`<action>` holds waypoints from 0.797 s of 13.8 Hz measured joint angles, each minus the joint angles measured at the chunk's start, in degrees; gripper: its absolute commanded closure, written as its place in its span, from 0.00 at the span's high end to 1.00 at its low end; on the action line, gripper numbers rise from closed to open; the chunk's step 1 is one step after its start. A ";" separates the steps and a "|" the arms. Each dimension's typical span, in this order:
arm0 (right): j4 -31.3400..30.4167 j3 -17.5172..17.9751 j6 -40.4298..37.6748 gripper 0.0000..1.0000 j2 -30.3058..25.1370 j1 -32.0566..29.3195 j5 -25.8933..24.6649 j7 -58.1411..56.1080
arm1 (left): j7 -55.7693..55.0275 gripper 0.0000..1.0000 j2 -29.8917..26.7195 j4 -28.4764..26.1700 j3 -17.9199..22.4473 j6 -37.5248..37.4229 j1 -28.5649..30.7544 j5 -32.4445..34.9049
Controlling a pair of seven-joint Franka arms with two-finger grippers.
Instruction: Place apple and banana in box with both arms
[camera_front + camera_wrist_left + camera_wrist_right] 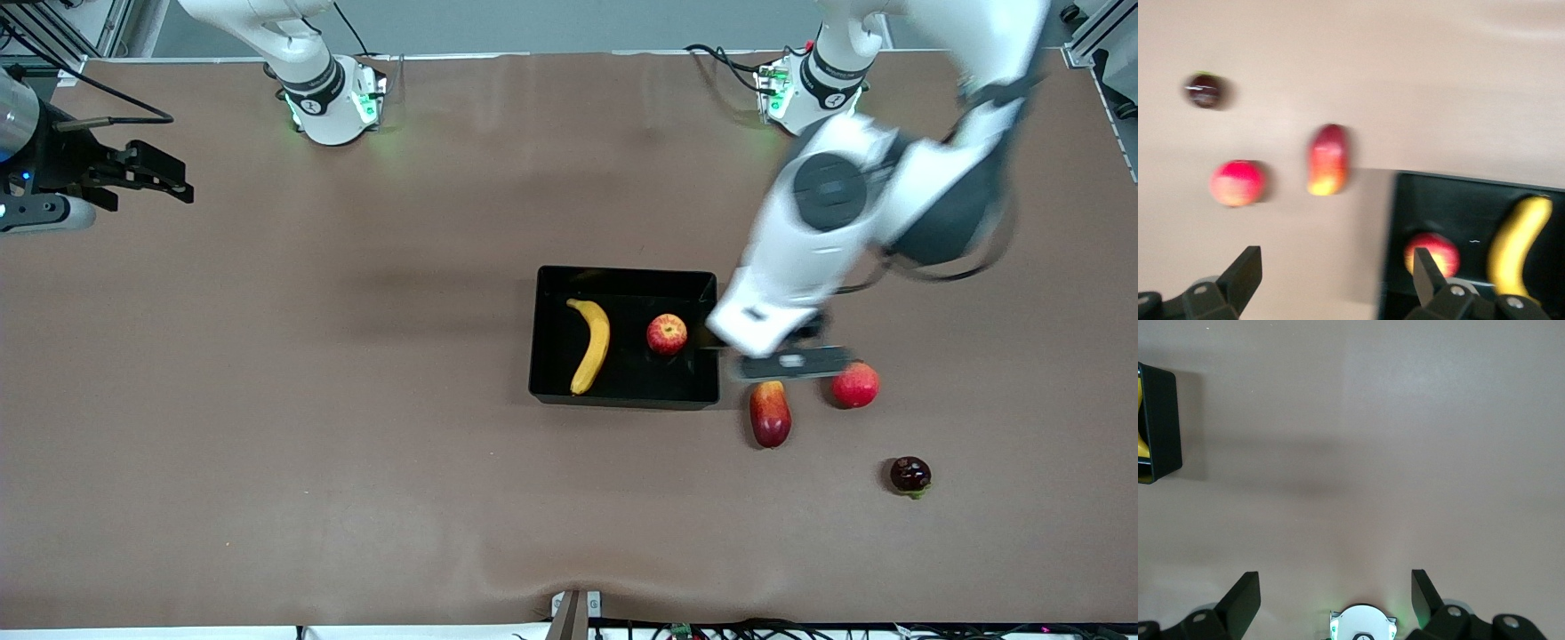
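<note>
Left gripper (1331, 280) fingers (1245, 270) spread wide, nothing between them; it hangs over the desk (356, 462) just beside the box (622, 398) wall at the left arm's end, above the gap between box and the loose fruit; right gripper (147, 173) also has its fingers (1245, 593) apart and empty, parked over the desk edge at the right arm's end, well apart from everything, waiting; apple (667, 334) sits in the box, banana (590, 345) lies in it too, the two apart, banana toward the right arm's end; looks to me like both placements are done; risks from here: left arm is blurred in the front view, so probably moving; one finger shows over the box rim in its wrist view, so a low sweep could clip the wall and shove the box, rolling the apple inside; the red-orange mango (770, 413) and the pinkish-red fruit (855, 384) lie on the desk right under that gripper, so a dip could knock them rolling; worse, mistaking the pinkish-red one for a task fruit; dark fruit (910, 475) nearer the front camera is out of the way.
</note>
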 measured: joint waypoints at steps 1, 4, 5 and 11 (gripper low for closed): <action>0.00 0.00 0.00 1.00 0.00 0.02 0.00 0.00 | 1.45 1.00 -1.67 -0.08 -0.05 -1.62 2.23 -0.03; 0.00 -0.02 0.00 1.00 0.00 0.02 0.00 0.00 | 5.68 1.00 -5.47 -0.17 -0.07 -5.70 6.29 -0.10; 0.00 -0.02 0.00 1.00 0.00 0.02 0.00 0.00 | 7.11 1.00 -6.67 -0.21 -0.06 -7.03 7.00 -0.10; 0.03 -0.10 1.38 1.00 0.00 0.02 0.00 0.00 | 16.23 1.00 -13.59 -0.57 0.49 -11.12 12.46 -4.22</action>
